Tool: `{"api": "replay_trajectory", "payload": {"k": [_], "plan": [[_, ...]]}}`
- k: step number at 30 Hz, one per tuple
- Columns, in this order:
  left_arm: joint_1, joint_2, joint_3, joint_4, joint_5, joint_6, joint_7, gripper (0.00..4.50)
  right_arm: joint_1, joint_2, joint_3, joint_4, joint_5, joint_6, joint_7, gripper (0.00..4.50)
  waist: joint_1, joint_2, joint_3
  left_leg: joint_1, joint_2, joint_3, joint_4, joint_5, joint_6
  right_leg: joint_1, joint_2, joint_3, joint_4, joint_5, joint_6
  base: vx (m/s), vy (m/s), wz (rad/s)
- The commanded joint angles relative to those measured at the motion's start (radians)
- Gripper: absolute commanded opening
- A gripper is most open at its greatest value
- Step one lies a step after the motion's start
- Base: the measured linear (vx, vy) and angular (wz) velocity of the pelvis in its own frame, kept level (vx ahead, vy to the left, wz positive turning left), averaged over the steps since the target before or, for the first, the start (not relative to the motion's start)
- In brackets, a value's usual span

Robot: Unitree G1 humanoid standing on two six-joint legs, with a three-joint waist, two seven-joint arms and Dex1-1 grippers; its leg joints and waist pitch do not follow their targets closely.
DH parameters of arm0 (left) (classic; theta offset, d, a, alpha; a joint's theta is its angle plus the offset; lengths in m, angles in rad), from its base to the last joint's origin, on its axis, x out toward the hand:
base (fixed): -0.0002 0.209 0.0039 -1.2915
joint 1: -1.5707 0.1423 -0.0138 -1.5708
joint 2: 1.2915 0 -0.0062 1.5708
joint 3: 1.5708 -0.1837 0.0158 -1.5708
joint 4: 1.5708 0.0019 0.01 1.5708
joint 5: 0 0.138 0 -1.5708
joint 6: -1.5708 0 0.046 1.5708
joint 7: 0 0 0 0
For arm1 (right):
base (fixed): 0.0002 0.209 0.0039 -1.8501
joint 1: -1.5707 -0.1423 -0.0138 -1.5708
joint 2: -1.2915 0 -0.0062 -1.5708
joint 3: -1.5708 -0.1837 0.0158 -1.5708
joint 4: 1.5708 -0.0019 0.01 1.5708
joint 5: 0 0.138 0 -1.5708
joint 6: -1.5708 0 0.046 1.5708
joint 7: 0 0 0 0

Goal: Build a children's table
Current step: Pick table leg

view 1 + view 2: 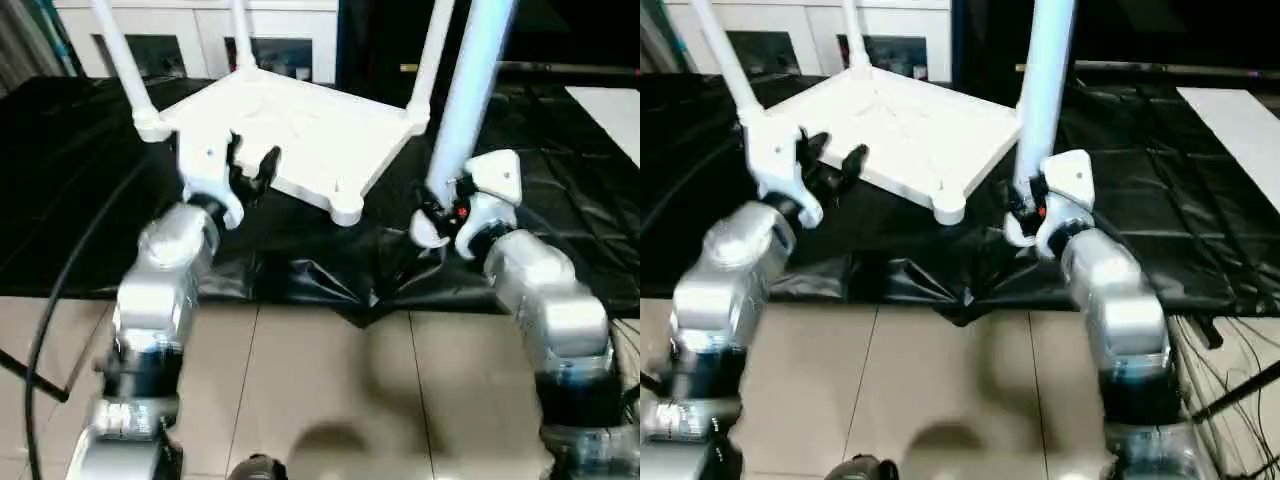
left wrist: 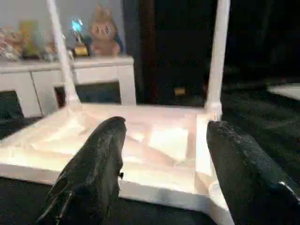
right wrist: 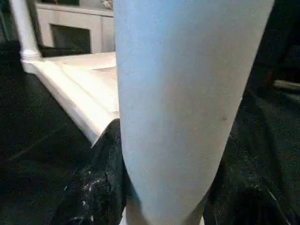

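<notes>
The children's table top (image 1: 300,135) lies upside down on a black sheet, ribbed side up. Three white legs stand in its corner sockets: left (image 1: 120,55), back (image 1: 241,30) and right (image 1: 431,60). The near corner socket (image 1: 347,209) holds no leg. My right gripper (image 1: 440,212) is shut on the thick lower end of a fourth leg (image 1: 472,90), which it holds upright to the right of that socket, above the sheet. My left gripper (image 1: 252,163) is open at the top's front-left edge, its fingers (image 2: 93,173) pointing over the rim with nothing between them.
A white cabinet with glass doors (image 1: 200,35) stands behind the table, with plush toys (image 2: 103,37) on it. The black sheet (image 1: 80,180) ends at a tiled floor (image 1: 330,390) in front. A black cable (image 1: 60,290) runs at the left and a white board (image 1: 610,110) lies at the far right.
</notes>
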Motion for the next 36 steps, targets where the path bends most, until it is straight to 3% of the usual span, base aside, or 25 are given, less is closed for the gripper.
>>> {"api": "replay_trajectory", "payload": {"k": [1, 7, 8, 9, 10, 12, 13, 15, 16, 17, 18, 20, 21, 22, 23, 24, 25, 27, 28, 30, 31, 32, 33, 35, 36], "plan": [[0.02, 0.019, -0.011, -0.004, 0.032, -0.04, 0.005, 3.14, 0.02, 0.006, -0.006, -0.017, 0.006, -0.031, -0.017, 1.83, -0.011, -0.002, -0.065, 0.071, 0.057, -0.033, -0.082, -0.479, -0.068, 0.029, -0.077, 0.039, -0.113, -0.344, -0.121, 0.0, 0.0, 0.0], [0.107, 0.061, -0.054, -0.027, 0.095, -0.039, 0.018, 3.14, 0.084, 0.073, 0.002, 0.023, 0.011, -0.07, -0.06, 1.83, -0.051, 0.012, -0.034, 0.138, 0.043, -0.047, -0.094, -0.715, -0.077, 0.052, -0.055, -0.005, -0.177, -0.639, -0.058, 0.017, 0.007, -0.04], [0.111, 0.059, -0.057, -0.032, 0.1, -0.041, 0.016, 3.14, 0.085, 0.074, 0.008, 0.032, 0.006, -0.078, -0.057, 1.83, -0.048, 0.011, -0.036, -0.018, 0.01, -0.063, -0.121, -0.62, 0.005, 0.176, -0.093, -0.045, -0.155, -0.681, -0.003, 0.053, 0.033, -0.07], [0.115, 0.056, -0.058, -0.035, 0.105, -0.048, 0.017, 3.14, 0.087, 0.077, 0.014, 0.039, -0.001, -0.089, -0.052, 1.83, -0.028, 0.024, -0.051, 0.007, -0.001, -0.054, -0.108, -0.583, 0.022, 0.168, -0.105, -0.041, -0.174, -0.684, -0.004, 0.069, 0.054, 0.29], [0.121, 0.049, -0.058, -0.04, 0.109, -0.054, 0.02, 3.14, 0.089, 0.08, 0.022, 0.048, -0.008, -0.104, -0.046, 1.83, -0.059, -0.002, -0.055, -0.004, 0.0, -0.063, -0.06, -0.455, 0.074, 0.18, -0.152, -0.053, -0.211, -0.719, -0.027, 0.069, 0.054, 0.29], [0.123, 0.043, -0.056, -0.041, 0.106, -0.051, 0.029, 3.14, 0.086, 0.082, 0.034, 0.055, -0.009, -0.109, -0.036, 1.83, -0.061, 0.006, -0.055, -0.015, 0.007, -0.063, -0.04, -0.325, 0.119, 0.202, -0.162, -0.088, -0.232, -0.648, -0.054, 0.098, 0.059, 0.55], [0.127, 0.039, -0.056, -0.043, 0.107, -0.066, 0.036, 3.14, 0.088, 0.085, 0.045, 0.058, -0.015, -0.118, -0.034, 1.83, -0.074, 0.026, -0.056, 0.003, 0.004, -0.077, -0.064, -0.325, 0.139, 0.204, -0.114, -0.118, -0.217, -0.534, -0.075, 0.109, 0.056, 0.56], [0.128, 0.035, -0.054, -0.044, 0.104, -0.068, 0.039, 3.14, 0.09, 0.089, 0.05, 0.058, -0.017, -0.126, -0.035, 1.83, -0.116, 0.048, -0.07, 0.112, 0.007, -0.17, -0.101, -0.304, 0.275, 0.156, 0.004, -0.14, -0.127, -0.3, -0.084, 0.199, 0.046, 0.62], [0.128, 0.036, -0.053, -0.043, 0.102, -0.068, 0.041, 3.14, 0.092, 0.094, 0.055, 0.057, -0.021, -0.136, -0.038, 1.83, -0.149, 0.062, -0.078, 0.228, 0.045, -0.277, -0.085, -0.345, 0.434, 0.037, 0.035, -0.097, -0.004, -0.266, -0.074, 0.222, 0.042, 0.65], [0.128, 0.036, -0.053, -0.043, 0.102, -0.068, 0.041, 3.14, 0.092, 0.094, 0.055, 0.057, -0.021, -0.136, -0.038, 1.83, -0.164, 0.046, -0.088, 0.23, 0.064, -0.339, -0.071, -0.206, 0.55, -0.014, 0.021, -0.052, 0.063, -0.239, -0.028, 0.198, 0.014, 0.65], [0.126, 0.038, -0.053, -0.039, 0.103, -0.068, 0.042, 3.14, 0.094, 0.101, 0.052, 0.055, -0.016, -0.139, -0.04, 1.83, -0.168, 0.053, -0.087, 0.248, 0.106, -0.29, -0.049, -0.148, 0.508, -0.054, -0.008, -0.018, 0.067, -0.198, -0.01, 0.166, -0.03, 0.49], [0.121, 0.043, -0.054, -0.029, 0.102, -0.071, 0.039, 3.14, 0.099, 0.108, 0.041, 0.044, -0.005, -0.133, -0.045, 1.83, -0.143, 0.008, -0.057, 0.161, 0.074, -0.219, -0.112, -0.243, 0.401, -0.037, -0.015, 0.023, 0.085, -0.025, 0.044, 0.154, -0.036, 0.38], [0.118, 0.043, -0.054, -0.022, 0.101, -0.074, 0.032, 3.14, 0.103, 0.108, 0.035, 0.04, -0.001, -0.134, -0.047, 1.83, -0.136, -0.008, -0.052, 0.146, 0.05, -0.198, -0.118, -0.303, 0.366, -0.022, -0.027, 0.04, 0.042, 0.002, 0.025, 0.123, -0.083, 0.17], [0.116, 0.043, -0.054, -0.018, 0.101, -0.077, 0.027, 3.14, 0.105, 0.106, 0.031, 0.038, 0.0, -0.136, -0.047, 1.83, -0.11, -0.047, -0.045, 0.131, -0.026, -0.123, -0.08, -0.448, 0.265, 0.015, -0.063, 0.099, -0.088, -0.076, 0.007, 0.123, -0.083, 0.17], [0.115, 0.042, -0.054, -0.016, 0.1, -0.078, 0.024, 3.14, 0.109, 0.102, 0.024, 0.039, -0.004, -0.142, -0.052, 1.83, -0.093, -0.072, -0.039, 0.107, -0.086, -0.08, 0.009, -0.428, 0.221, 0.047, -0.099, 0.164, -0.152, -0.351, 0.018, 0.141, -0.149, 0.3], [0.116, 0.04, -0.052, -0.015, 0.097, -0.076, 0.024, 3.14, 0.11, 0.101, 0.022, 0.041, -0.009, -0.15, -0.056, 1.83, -0.077, -0.058, -0.052, 0.072, -0.099, -0.079, 0.141, -0.269, 0.161, 0.094, -0.157, 0.233, -0.187, -0.737, -0.044, 0.174, -0.129, 0.17], [0.116, 0.039, -0.051, -0.014, 0.094, -0.076, 0.023, 3.14, 0.11, 0.101, 0.021, 0.042, -0.01, -0.151, -0.057, 1.83, -0.071, -0.057, -0.046, 0.012, -0.096, -0.1, 0.158, -0.197, 0.112, 0.14, -0.134, 0.224, -0.156, -0.749, -0.059, 0.174, -0.129, 0.17], [0.12, 0.033, -0.044, -0.005, 0.075, -0.076, 0.017, 3.14, 0.108, 0.104, 0.017, 0.037, -0.012, -0.126, -0.07, 1.83, -0.067, -0.043, -0.053, -0.003, -0.092, -0.112, 0.151, -0.142, 0.09, 0.165, -0.107, 0.214, -0.146, -0.546, -0.18, 0.161, -0.056, 0.09], [0.121, 0.033, -0.045, -0.002, 0.075, -0.078, 0.016, 3.14, 0.109, 0.101, 0.022, 0.034, -0.018, -0.126, -0.072, 1.83, -0.062, -0.034, -0.046, 0.047, -0.099, -0.09, 0.109, -0.186, 0.015, 0.144, -0.01, 0.252, -0.16, -0.496, -0.244, 0.146, -0.032, 0.15], [0.125, 0.026, -0.041, 0.01, 0.065, -0.078, 0.014, 3.14, 0.115, 0.098, 0.023, 0.021, -0.016, -0.116, -0.072, 1.83, -0.044, 0.035, -0.049, 0.141, -0.027, -0.1, -0.025, -0.17, -0.068, 0.097, 0.09, 0.225, -0.135, -0.364, -0.116, 0.138, 0.042, -0.2], [0.125, 0.023, -0.04, 0.012, 0.06, -0.077, 0.013, 3.14, 0.116, 0.097, 0.023, 0.019, -0.016, -0.114, -0.072, 1.83, -0.115, 0.06, -0.071, 0.285, 0.158, -0.211, -0.107, -0.193, -0.031, -0.059, 0.055, 0.09, 0.053, -0.276, -0.015, 0.128, 0.078, -0.39], [0.126, 0.021, -0.04, 0.013, 0.057, -0.077, 0.011, 3.14, 0.117, 0.097, 0.022, 0.017, -0.017, -0.114, -0.071, 1.83, -0.104, 0.054, -0.086, 0.296, 0.184, -0.203, -0.09, -0.117, -0.021, -0.092, -0.005, 0.031, 0.105, -0.176, 0.018, 0.159, 0.098, -0.59], [0.128, 0.016, -0.034, 0.02, 0.051, -0.08, 0.015, 3.14, 0.118, 0.09, 0.022, 0.011, -0.025, -0.107, -0.071, 1.83, -0.102, 0.049, -0.079, 0.276, 0.172, -0.173, -0.095, -0.102, -0.025, -0.095, -0.017, 0.014, 0.109, -0.123, 0.03, 0.194, 0.052, -0.56], [0.13, 0.009, -0.026, 0.027, 0.045, -0.081, 0.021, 3.14, 0.118, 0.082, 0.023, 0.007, -0.032, -0.106, -0.071, 1.83, -0.098, 0.02, -0.071, 0.278, 0.111, -0.05, -0.114, -0.171, -0.02, -0.112, -0.044, -0.037, 0.058, 0.103, -0.061, 0.191, 0.037, -0.55], [0.132, 0.007, -0.023, 0.03, 0.045, -0.084, 0.023, 3.14, 0.116, 0.081, 0.02, 0.007, -0.029, -0.104, -0.072, 1.83, -0.098, 0.02, -0.071, 0.278, 0.111, -0.05, -0.114, -0.171, -0.02, -0.112, -0.044, -0.037, 0.058, 0.103, -0.061, 0.225, -0.041, -0.63]]}}
